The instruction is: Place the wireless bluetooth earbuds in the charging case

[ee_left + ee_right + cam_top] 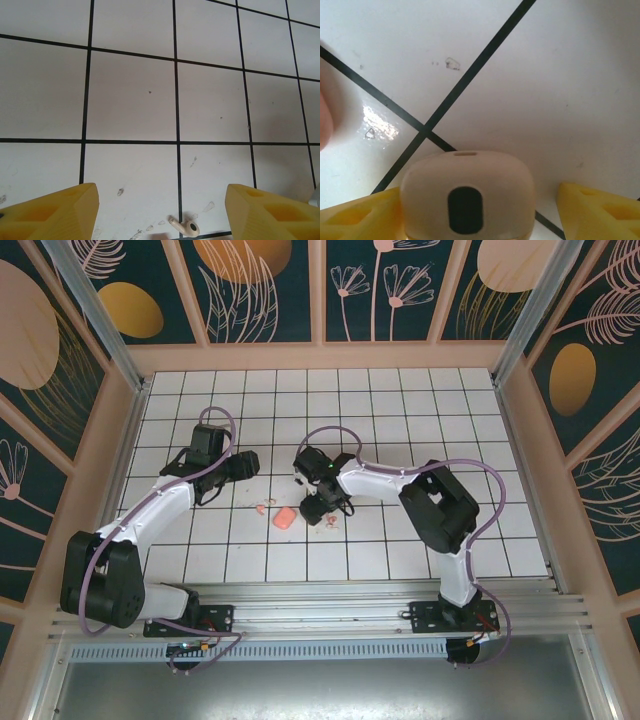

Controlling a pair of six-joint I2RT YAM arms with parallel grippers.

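left wrist view, earbud (183, 225) stem angled toward upper left

A white table (400, 410) gridded with black lines bears small scuff marks (120, 192). Dark teal wall panels (390, 285) with pale flowers and orange ovals rise around the table. An aluminium rail (330, 605) runs along its near edge.

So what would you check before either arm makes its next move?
1. Left gripper open: ok, its fingers stand wide apart.
2. Earbud lined up for it: ok, it lies on the tile between those fingers.
3. Pale rounded piece, probably an earbud charging case, inside the right gripper: ok.
4. Firm hold on that piece: cannot tell; a gap shows beside the right-hand finger.
5. Charging case open and ready: cannot tell, too small in the top view.
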